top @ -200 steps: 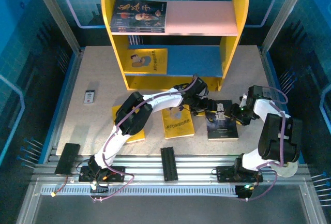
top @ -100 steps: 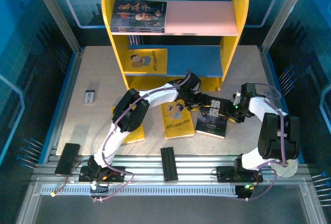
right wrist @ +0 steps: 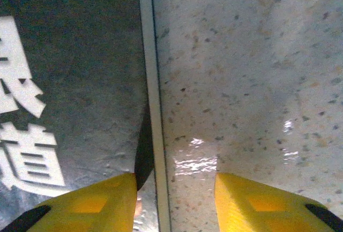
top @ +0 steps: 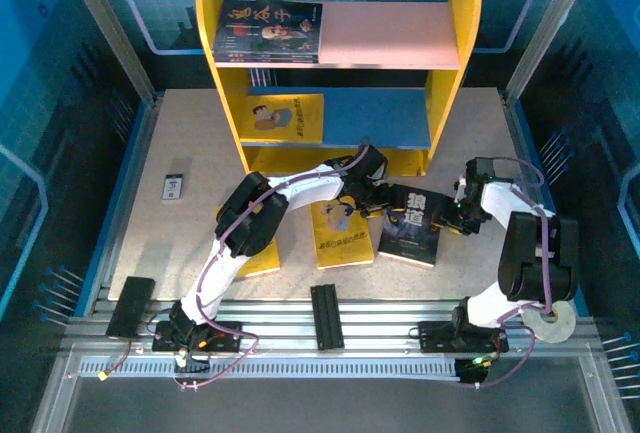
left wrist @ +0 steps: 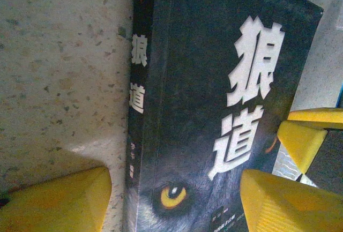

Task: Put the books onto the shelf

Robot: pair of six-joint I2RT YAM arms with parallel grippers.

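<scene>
— Overhead view, please.
— Shelf (top: 210, 13) stands at the far side of the bench (top: 180, 143). A dark book (top: 268, 31) lies on its pink board, a yellow book (top: 285, 118) on the blue one. The wolf-face book (top: 410, 228) lies on the bench near the shelf's right foot, between both arms' jaws.
— Left wrist view?
— Left jaws wide open, straddling the wolf-face book (left wrist: 203, 82) at its spine. Nothing gripped.
— Right wrist view?
— Right jaws parted over the book's other edge: one finger (right wrist: 86, 202) above the cover, one above bare bench. No hold visible.
</scene>
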